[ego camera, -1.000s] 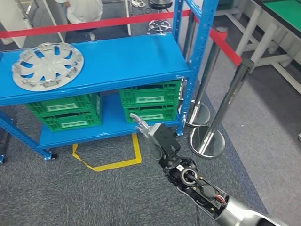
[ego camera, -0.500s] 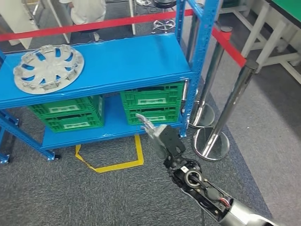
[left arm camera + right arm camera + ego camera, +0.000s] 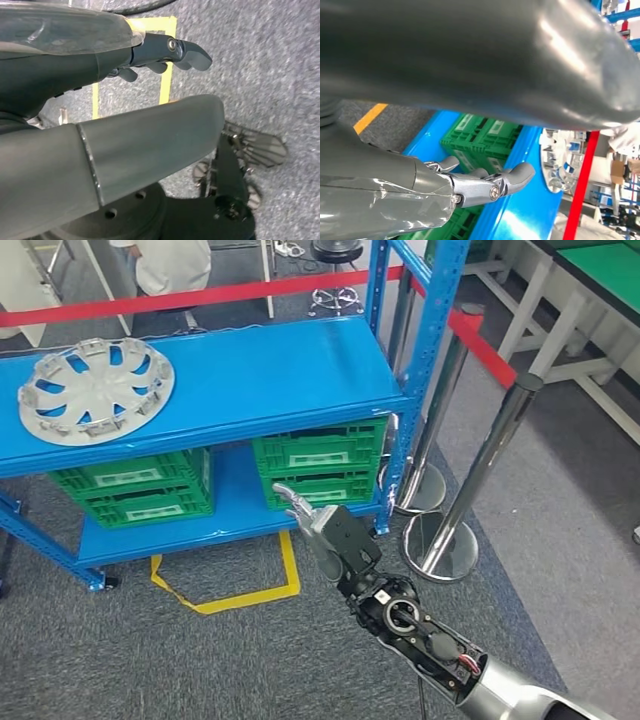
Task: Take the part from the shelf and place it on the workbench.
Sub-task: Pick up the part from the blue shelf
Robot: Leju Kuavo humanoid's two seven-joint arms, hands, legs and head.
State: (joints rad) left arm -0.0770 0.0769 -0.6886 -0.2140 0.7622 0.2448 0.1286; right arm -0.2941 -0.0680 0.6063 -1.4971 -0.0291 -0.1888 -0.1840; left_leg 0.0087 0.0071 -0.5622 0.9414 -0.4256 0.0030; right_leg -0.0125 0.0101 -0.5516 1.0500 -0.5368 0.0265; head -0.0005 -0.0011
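My right hand (image 3: pixel 321 525): my own thumb blocks most of its wrist view, so the part (image 3: pixel 556 162) beyond my fingertips (image 3: pixel 522 172) shows as a blurred sliver, rim cut off. Green crates (image 3: pixel 482 135) past those fingers are half hidden. My left hand (image 3: pixel 166 52): thumb and cover mask the palm; can't tell how the fingers behind the front one lie. Crate labels (image 3: pixel 321 455) are too small to read.
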